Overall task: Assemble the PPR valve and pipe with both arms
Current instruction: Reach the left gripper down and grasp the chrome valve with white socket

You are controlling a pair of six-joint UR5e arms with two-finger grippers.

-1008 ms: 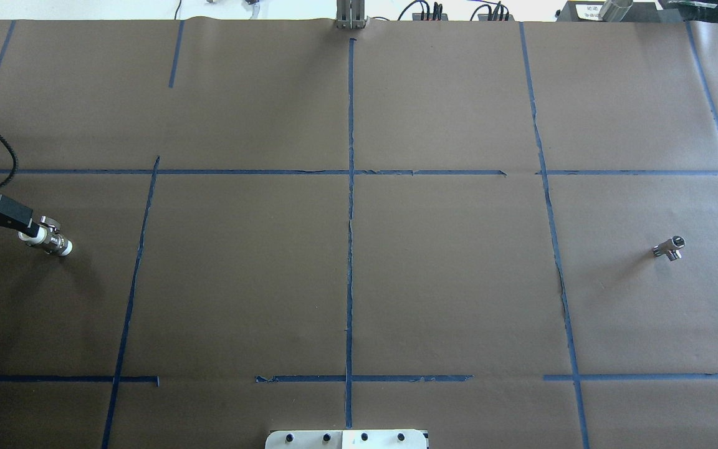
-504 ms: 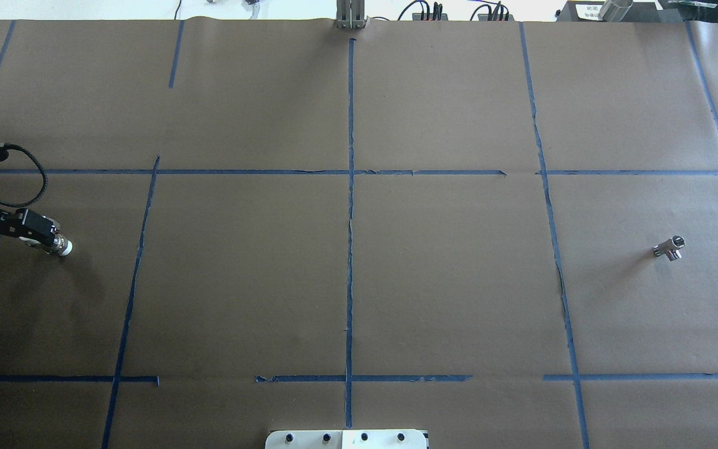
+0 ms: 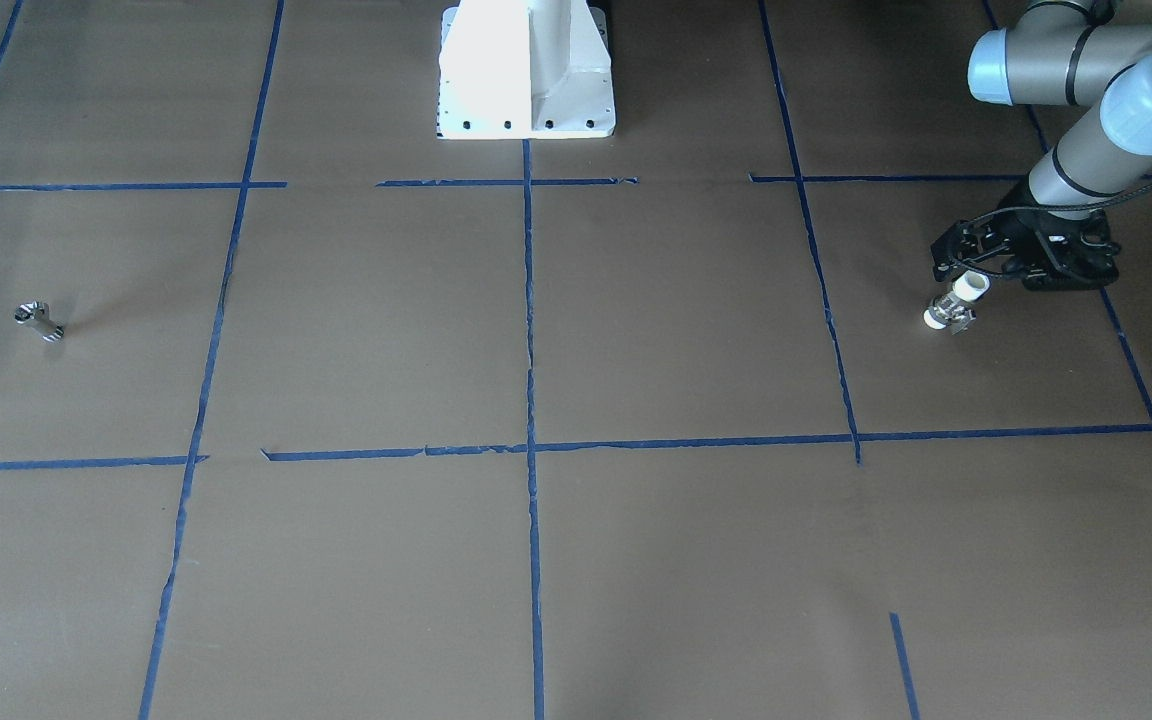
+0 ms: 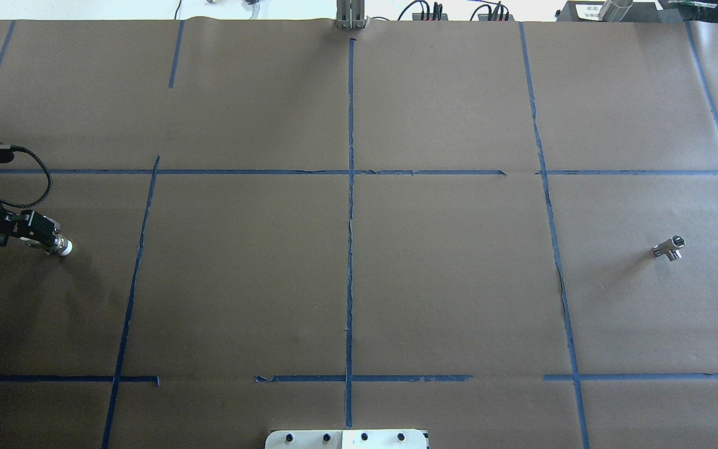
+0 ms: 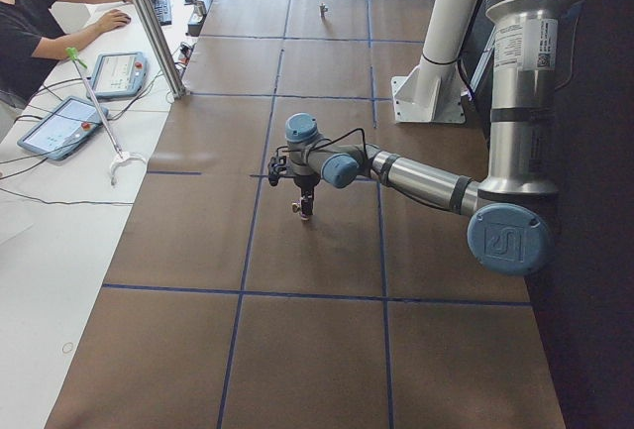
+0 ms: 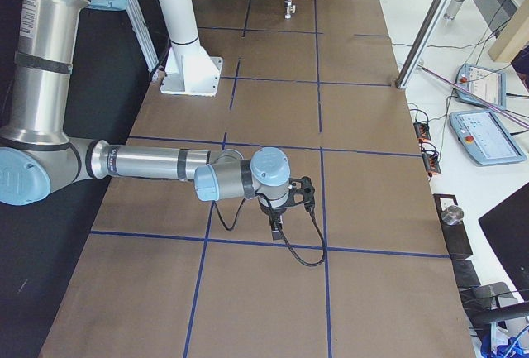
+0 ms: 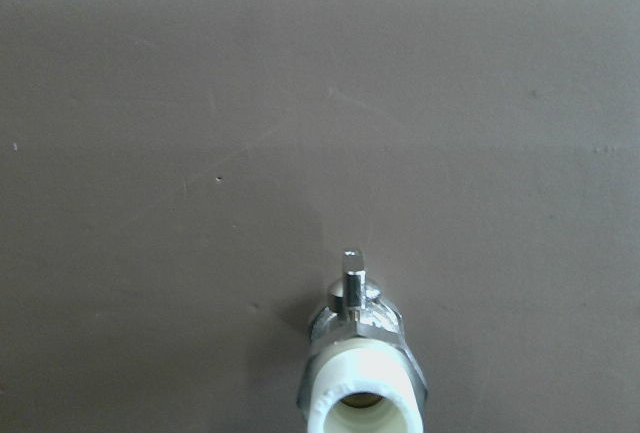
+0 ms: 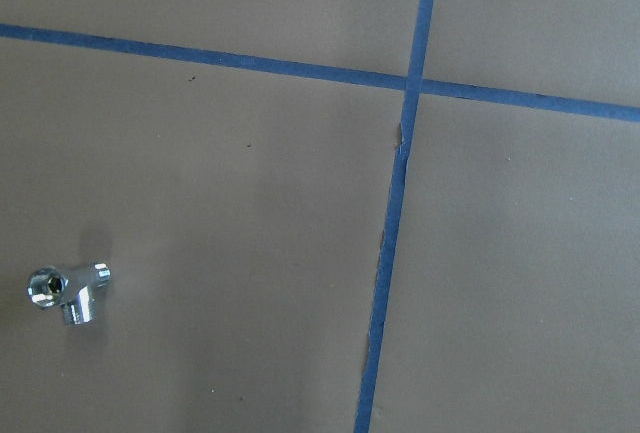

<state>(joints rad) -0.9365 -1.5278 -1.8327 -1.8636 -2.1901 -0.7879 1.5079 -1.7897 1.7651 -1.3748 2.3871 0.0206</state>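
Note:
The PPR valve (image 3: 954,305) stands tilted on the brown paper at my far left, white ends and metal middle showing. It also shows in the overhead view (image 4: 65,247) and close below the left wrist camera (image 7: 358,373), side stub pointing away. My left gripper (image 3: 974,272) hangs at the valve's upper white end and covers most of it from overhead (image 4: 47,240). It is open. The pipe (image 4: 669,247) lies alone at the far right, also in the right wrist view (image 8: 65,291). My right gripper (image 6: 277,226) points down; I cannot tell its state.
The white pedestal (image 3: 526,70) stands at the table's middle on the robot's side. Blue tape lines (image 4: 351,187) divide the brown paper. A metal post (image 5: 149,23), tablets (image 5: 119,72) and an operator (image 5: 30,23) are along the far side.
The left gripper has moved over the valve's upper end and now covers most of it from overhead. The valve's lower end and the pipe have stayed in place.

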